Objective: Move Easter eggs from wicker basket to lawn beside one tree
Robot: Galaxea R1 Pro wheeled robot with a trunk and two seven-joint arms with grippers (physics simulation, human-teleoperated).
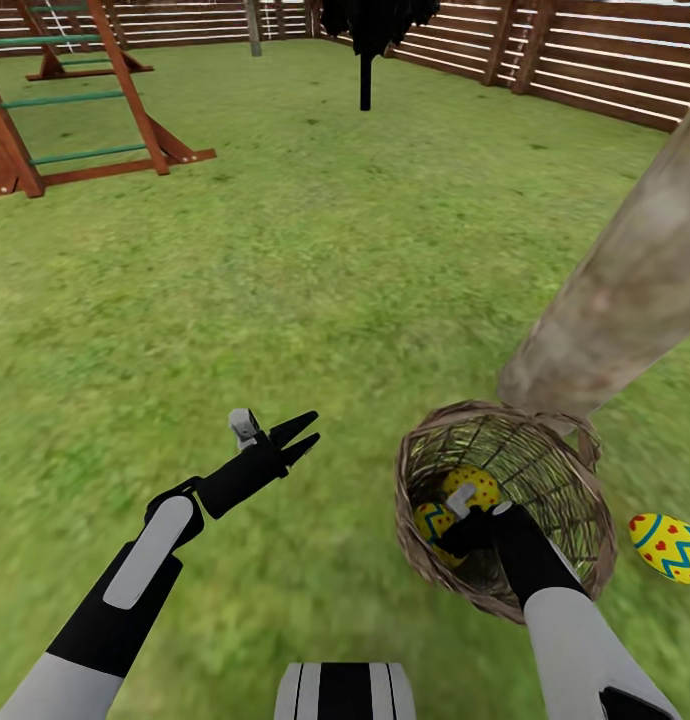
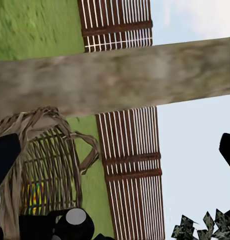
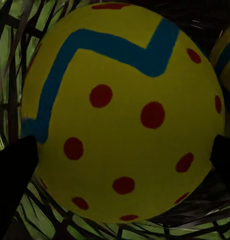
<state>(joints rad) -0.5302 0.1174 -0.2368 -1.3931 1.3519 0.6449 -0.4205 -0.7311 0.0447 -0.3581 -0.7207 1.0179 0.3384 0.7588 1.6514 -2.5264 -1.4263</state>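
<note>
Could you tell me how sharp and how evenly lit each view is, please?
Head view: flat even light, no cast shadows; the lawn smears toward the edges and the trunk is soft. Left wrist view: the trunk looks blurred, the fence crisp. Right wrist view: the egg is sharp, the basket behind it dim.

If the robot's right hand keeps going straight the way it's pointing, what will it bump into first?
Probably the egg right ahead of the right gripper, inside the basket. It sits between the open jaws, but contact isn't clear.
</note>
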